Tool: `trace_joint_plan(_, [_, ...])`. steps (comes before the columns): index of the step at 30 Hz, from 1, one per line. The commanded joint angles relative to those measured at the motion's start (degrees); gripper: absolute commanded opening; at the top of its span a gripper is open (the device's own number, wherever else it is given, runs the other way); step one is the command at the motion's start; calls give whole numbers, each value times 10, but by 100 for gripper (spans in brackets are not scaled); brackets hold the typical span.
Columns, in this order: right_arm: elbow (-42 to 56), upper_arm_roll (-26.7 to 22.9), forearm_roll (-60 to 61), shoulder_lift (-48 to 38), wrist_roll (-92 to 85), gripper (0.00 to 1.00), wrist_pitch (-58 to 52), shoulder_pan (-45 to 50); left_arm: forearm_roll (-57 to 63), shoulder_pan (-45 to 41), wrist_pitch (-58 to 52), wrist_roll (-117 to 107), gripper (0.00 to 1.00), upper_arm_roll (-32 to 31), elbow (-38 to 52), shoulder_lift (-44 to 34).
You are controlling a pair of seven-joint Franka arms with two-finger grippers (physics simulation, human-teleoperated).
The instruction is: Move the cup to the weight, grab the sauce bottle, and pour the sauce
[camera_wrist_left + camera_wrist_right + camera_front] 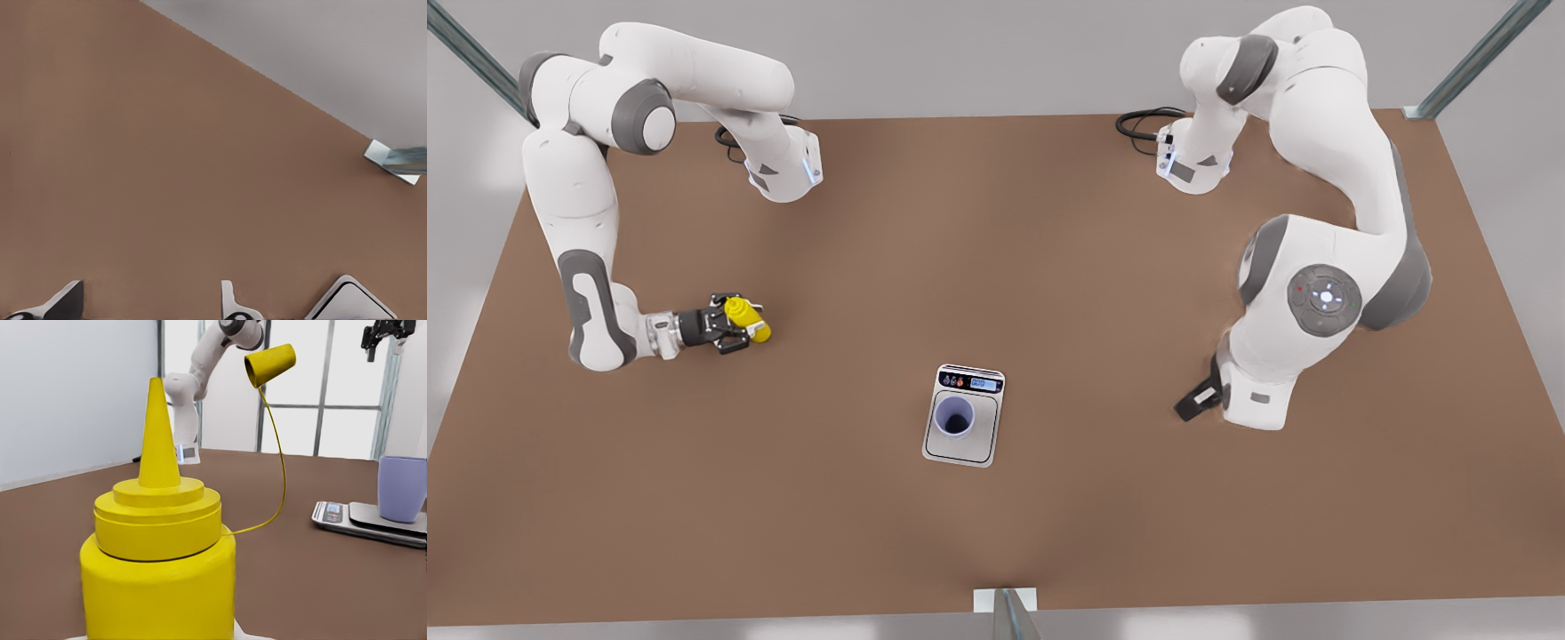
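Clamping the sauce bottle (748,319), right gripper (729,324) faces cup (954,417) on weight (961,444); left gripper (1197,397) spread

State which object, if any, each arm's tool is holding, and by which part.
The right tool grips the sauce bottle around its body, below the nozzle cap. The left tool holds nothing, waiting beside the weight that carries the cup.
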Motion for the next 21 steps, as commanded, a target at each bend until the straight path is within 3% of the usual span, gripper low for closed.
trace_joint_plan(1, [5,5,7,-6,-61,45,-9,1,29,10,40,495,100,34,-252,-163])
trace_joint_plan(2, [13,12,7,-17,-35,46,-9,10,12,0,74,494,100,44,-303,-196])
trace_joint_plan(4, [24,12,7,-31,10,46,-8,32,-78,0,75,501,100,68,-284,-197])
trace_joint_plan(14, [129,9,56,-87,406,47,72,213,-56,6,43,508,100,67,-269,-173])
trace_joint_plan(21, [212,4,-76,-120,627,47,154,318,-55,10,48,504,100,68,-252,-171])
